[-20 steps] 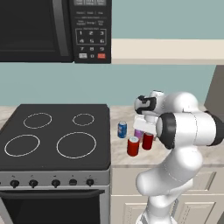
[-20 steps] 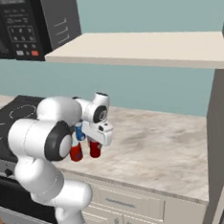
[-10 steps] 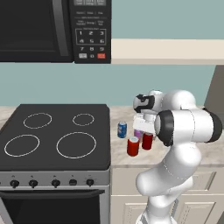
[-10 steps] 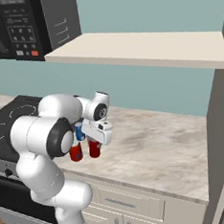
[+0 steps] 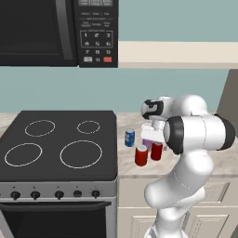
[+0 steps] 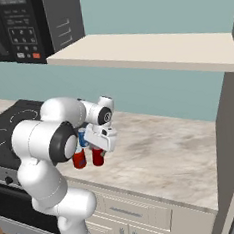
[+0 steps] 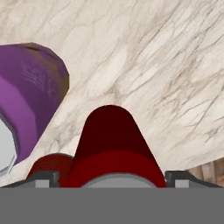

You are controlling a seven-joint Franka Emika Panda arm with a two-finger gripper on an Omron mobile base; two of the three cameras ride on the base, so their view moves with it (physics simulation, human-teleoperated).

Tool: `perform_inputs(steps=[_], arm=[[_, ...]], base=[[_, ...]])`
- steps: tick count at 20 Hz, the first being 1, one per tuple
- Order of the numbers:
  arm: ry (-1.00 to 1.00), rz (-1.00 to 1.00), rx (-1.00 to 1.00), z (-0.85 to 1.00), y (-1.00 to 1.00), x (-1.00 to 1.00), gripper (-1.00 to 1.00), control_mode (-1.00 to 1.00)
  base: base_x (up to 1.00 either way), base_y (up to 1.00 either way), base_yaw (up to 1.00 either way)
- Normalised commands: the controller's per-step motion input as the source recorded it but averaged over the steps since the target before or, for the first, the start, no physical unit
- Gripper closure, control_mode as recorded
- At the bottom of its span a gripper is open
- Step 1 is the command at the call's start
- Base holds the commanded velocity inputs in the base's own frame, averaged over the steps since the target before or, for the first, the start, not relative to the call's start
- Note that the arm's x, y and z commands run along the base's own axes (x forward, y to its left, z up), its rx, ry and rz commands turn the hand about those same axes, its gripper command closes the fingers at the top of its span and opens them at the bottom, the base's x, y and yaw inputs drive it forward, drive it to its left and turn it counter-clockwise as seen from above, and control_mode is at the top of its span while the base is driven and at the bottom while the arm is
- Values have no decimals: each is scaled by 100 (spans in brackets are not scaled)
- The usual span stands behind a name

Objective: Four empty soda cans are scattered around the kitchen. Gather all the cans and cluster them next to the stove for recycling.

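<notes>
Cans stand clustered on the marble counter (image 5: 218, 160) just right of the stove (image 5: 58, 144): a blue can (image 5: 129, 137) nearest the cooktop's edge, a red can (image 5: 141, 155) in front of it toward the counter's front, and a second red can (image 5: 157, 150) just beside that one on its right. A purple-pink can (image 5: 147, 143) shows partly behind the two red ones, under the robot's white hand. In the right base view the two red cans (image 6: 79, 159) (image 6: 98, 156) stand upright side by side below the hand, with the blue can (image 6: 83, 138) peeking out behind. The gripper (image 7: 110, 177) hangs directly over the second red can (image 7: 113, 151); in the hand view its two finger tips (image 7: 43, 178) stand apart on either side of that can's silvery top, released and spread, with the can between them and not squeezed. The purple-pink can (image 7: 28, 100) fills the left of that view, just beside the red one. A black microwave (image 5: 56, 32) hangs above the stove, and a pale shelf (image 6: 148, 51) runs over the counter.
</notes>
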Motion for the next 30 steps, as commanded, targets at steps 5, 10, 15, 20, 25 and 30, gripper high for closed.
perform_inputs(steps=[5,10,15,20,25,30], arm=[[1,0,0,0,1,-17,-100,-100],[0,1,0,1,3,-13,-100,-100],[0,1,0,2,5,-3,-100,-100],[0,1,0,4,2,0,-100,-100],[0,5,0,5,0,-1,-100,-100],[0,5,0,15,0,-6,-100,-100]], base=[[0,0,0],[0,0,0],[0,0,0],[0,0,0],[0,0,0],[0,0,0]])
